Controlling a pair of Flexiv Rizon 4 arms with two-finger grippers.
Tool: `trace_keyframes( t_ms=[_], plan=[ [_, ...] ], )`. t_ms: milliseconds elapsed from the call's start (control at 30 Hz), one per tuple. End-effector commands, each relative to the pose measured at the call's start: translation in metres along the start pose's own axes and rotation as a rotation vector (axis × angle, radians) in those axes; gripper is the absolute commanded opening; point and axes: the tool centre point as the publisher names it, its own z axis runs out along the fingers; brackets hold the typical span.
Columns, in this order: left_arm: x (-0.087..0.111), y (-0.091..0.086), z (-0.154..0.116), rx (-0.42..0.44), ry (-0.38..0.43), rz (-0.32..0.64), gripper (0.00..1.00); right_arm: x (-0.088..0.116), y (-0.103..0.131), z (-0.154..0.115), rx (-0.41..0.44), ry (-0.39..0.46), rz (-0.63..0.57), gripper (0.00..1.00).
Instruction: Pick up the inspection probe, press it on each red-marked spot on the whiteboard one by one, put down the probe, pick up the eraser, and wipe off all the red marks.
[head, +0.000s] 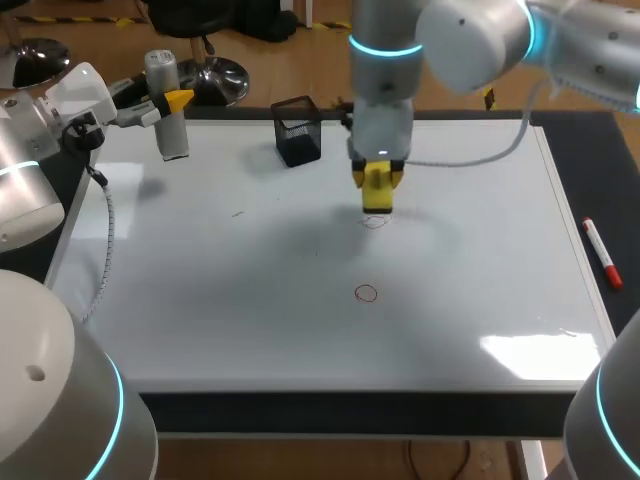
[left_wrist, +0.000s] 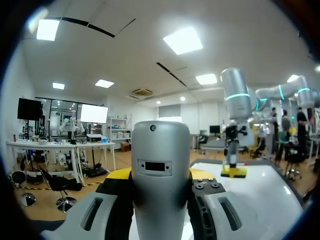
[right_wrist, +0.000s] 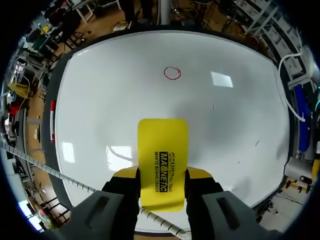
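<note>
Right wrist view: right tool (right_wrist: 162, 175) clamped on the one yellow eraser (right_wrist: 163, 145), whose long axis runs along the fingers.
The eraser's far end hangs above the whiteboard (right_wrist: 240, 125) mid-board, well clear of the edges. Two marks show: a faint mark (head: 375, 221) at the eraser and a red ring (head: 366, 293) nearer the front edge. The left tool (head: 170, 102) grips the one upright inspection probe (head: 175, 135) at the far left corner.

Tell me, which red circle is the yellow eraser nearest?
The faint circle right beside the eraser; the clearer circle lies well apart, nearer the robot.
</note>
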Motion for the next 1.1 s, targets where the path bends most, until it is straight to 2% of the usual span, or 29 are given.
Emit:
trace_keyframes(
  t_ms=[33, 300, 567, 1100],
  plan=[
    [0.0, 0.0, 0.001, 0.004, -0.002, 0.002, 0.0, 0.031, -0.008, -0.009, 0.011, -0.014, 0.03, 0.0],
    [0.0, 0.0, 0.001, 0.004, -0.002, 0.002, 0.0, 0.087, -0.034, -0.004, -0.009, 0.012, 0.176, 0.0],
    [0.0, 0.0, 0.001, 0.004, -0.002, 0.002, 0.0, 0.137, -0.05, 0.002, -0.03, 0.03, 0.302, 0.0],
    [0.0, 0.0, 0.001, 0.004, -0.002, 0.002, 0.0, 0.214, -0.06, 0.012, -0.035, 0.039, 0.478, 0.0]
  ],
)
